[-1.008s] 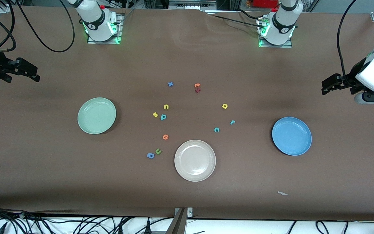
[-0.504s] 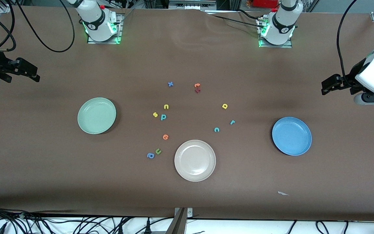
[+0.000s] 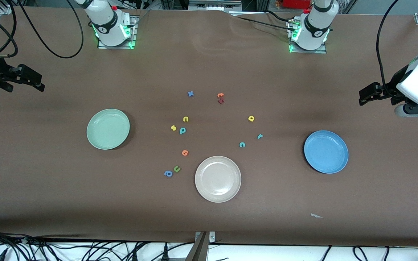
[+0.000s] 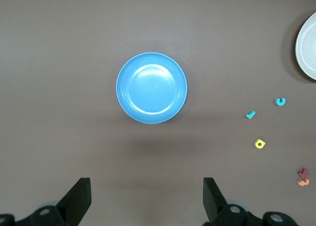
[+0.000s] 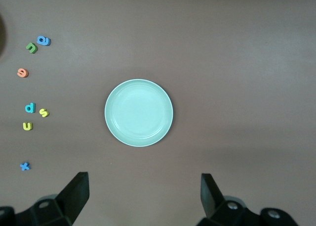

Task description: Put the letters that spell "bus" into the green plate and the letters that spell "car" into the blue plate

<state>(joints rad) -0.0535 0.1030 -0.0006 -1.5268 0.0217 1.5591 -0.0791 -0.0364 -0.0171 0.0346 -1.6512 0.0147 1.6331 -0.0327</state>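
The teal b [image 3: 182,130], yellow u [image 3: 185,119] and yellow s [image 3: 173,127] are small foam pieces: likely very light, soft and a little springy, lying flat, so a gripper would probably have to come straight down and pinch each across its outer edges, gently, or the piece may skid or flip. The same seems true of the teal c [image 3: 242,144], teal r [image 3: 259,136] and yellow a [image 3: 251,118].

The b, u and s lie in a tight cluster near the middle of the worktop, toward the right arm's end; the c, r and a lie spread out toward the left arm's end. All six are on bare worktop, none in a plate.

The green plate [image 3: 108,129], pale mint with a raised rim, sits toward the right arm's end, empty. The blue plate [image 3: 326,151], bright and rimmed, sits toward the left arm's end, also empty.

Between them, nearer the front edge, is a beige-white plate [image 3: 217,178].

The right gripper [image 5: 143,196] hangs over the worktop's end edge, jaws wide and empty. The left gripper [image 4: 147,199] does likewise at its own end.
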